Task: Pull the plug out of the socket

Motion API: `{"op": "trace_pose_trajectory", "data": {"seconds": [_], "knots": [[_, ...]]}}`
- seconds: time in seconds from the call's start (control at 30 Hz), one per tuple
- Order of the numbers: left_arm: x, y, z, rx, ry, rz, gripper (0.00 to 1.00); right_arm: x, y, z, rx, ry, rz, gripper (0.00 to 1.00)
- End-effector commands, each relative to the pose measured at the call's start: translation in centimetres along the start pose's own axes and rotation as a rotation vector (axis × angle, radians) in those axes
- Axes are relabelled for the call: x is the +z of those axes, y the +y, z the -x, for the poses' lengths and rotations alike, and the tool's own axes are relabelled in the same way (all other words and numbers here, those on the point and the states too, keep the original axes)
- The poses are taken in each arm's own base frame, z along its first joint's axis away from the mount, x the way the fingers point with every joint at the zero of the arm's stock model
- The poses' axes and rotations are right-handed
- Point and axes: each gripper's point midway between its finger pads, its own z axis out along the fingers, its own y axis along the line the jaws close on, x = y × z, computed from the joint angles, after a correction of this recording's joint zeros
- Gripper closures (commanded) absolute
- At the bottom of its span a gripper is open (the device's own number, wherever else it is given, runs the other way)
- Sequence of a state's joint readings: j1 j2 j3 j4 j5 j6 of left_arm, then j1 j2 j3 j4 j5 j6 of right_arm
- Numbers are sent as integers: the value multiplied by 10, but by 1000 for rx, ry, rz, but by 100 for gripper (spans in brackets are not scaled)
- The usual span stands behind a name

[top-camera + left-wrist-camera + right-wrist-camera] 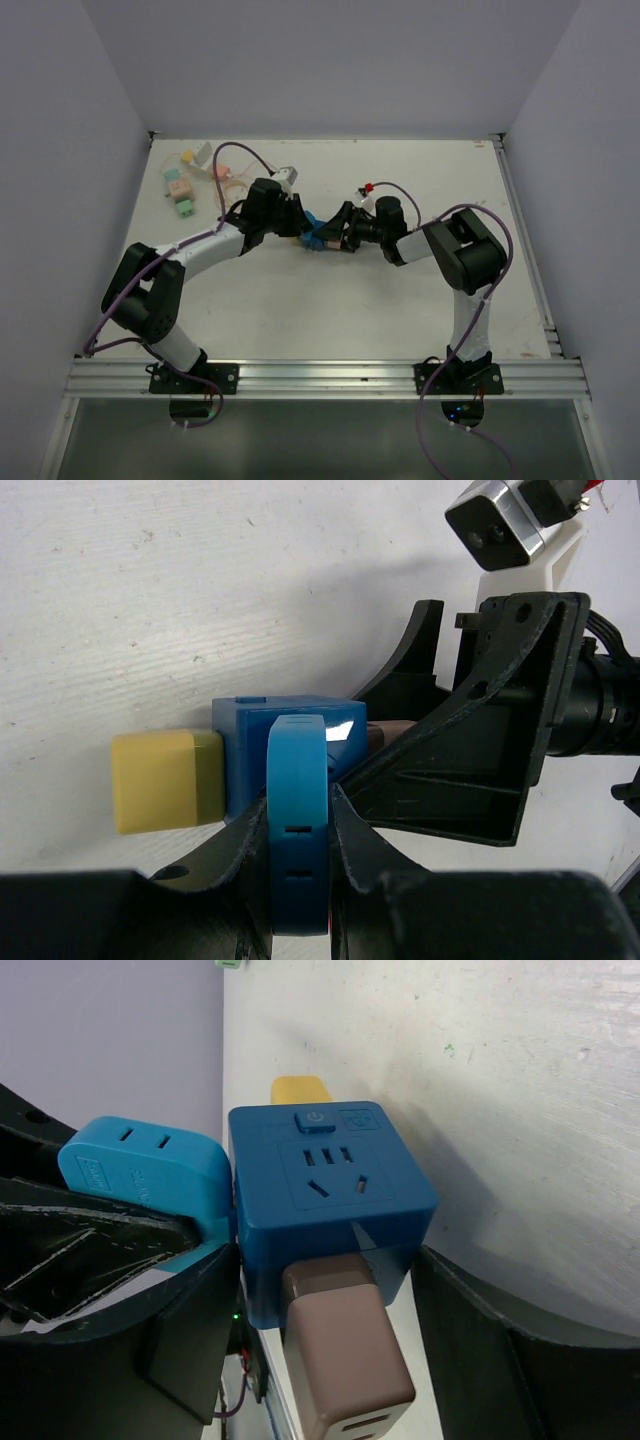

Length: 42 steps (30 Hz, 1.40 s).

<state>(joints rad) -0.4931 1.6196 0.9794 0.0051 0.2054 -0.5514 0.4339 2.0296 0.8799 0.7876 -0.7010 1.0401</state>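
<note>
Brown plastic plug [345, 1350] sits fully in dark-blue cube socket [330, 1185]; left gripper [298, 810] clamps light-blue adapter [140, 1165], right gripper [325, 1270] straddles plug, unclenched.

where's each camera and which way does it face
Top external: above and behind, looking down at the table; both arms show.
Left wrist: faces the socket cube; left gripper shut on light blue plug.
Right wrist: faces it from opposite; right gripper open around brown plug.
Shared: both wrist views show the socket cube.
</note>
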Motion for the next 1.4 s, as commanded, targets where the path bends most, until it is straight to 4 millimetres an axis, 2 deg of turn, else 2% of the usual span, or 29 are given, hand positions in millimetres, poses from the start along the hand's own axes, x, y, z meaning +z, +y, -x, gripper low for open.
{"op": "trace_pose_trajectory", "data": {"seconds": [0.0,0.07,0.1,0.17,0.2,0.4,0.47,0.53,0.57,0.77,1.0,1.37], "knots": [[-3,-23,29,-3,-100,-93,100,2,6,-4,-22,10,50,30],[-2,-22,28,-1,-96,-88,100,2,6,-4,-25,4,51,37],[-2,-19,25,-1,-90,-79,100,1,5,-4,-24,5,50,45],[-1,-16,24,9,-87,-65,100,0,8,-3,-36,-2,58,54],[-1,-15,23,14,-84,-59,100,0,8,-4,-39,-1,56,63],[-4,3,20,58,-67,31,100,-2,-1,-4,-73,-3,-5,99],[-4,6,22,82,-71,57,100,-4,-14,-6,-81,7,-71,100],[-6,8,20,90,-50,81,100,-6,-17,-4,-97,9,-112,100],[-6,7,20,101,-49,83,100,-8,-23,-7,-97,26,-150,100],[-5,-8,22,187,-50,151,100,-19,-35,-2,-113,4,-278,100],[-16,-31,42,197,-118,138,100,-26,-51,-4,-93,2,-366,100],[-38,-51,70,139,-234,93,100,-34,-88,-16,-27,14,-511,100]]}}
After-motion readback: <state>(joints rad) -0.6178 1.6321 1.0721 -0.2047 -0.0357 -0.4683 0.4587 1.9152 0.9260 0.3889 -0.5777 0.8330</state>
